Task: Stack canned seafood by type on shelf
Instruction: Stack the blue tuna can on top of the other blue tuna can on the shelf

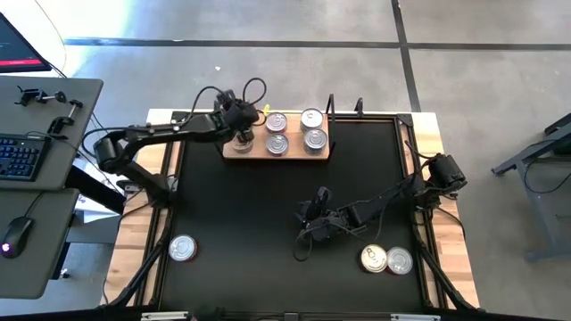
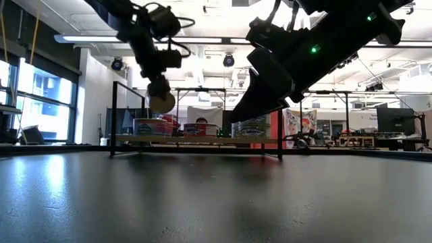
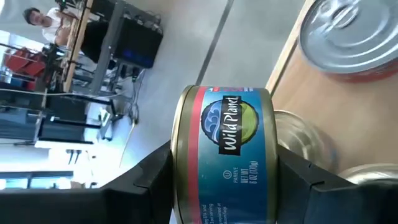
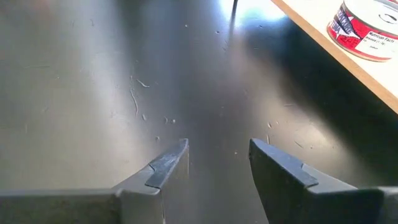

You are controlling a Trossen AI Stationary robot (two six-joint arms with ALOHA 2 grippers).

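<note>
Gold-rimmed tin gripped by the left tool, upper left over the shelf; right tool hangs apart, empty, lower centre.

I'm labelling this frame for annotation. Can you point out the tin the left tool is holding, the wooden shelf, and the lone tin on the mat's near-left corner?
Wild Planet tin (image 3: 227, 155), left wrist view, on its label.
Wooden shelf (image 1: 234, 149), high view, bare left end.
Lone tin (image 1: 182, 249), high view, lid centre.
</note>
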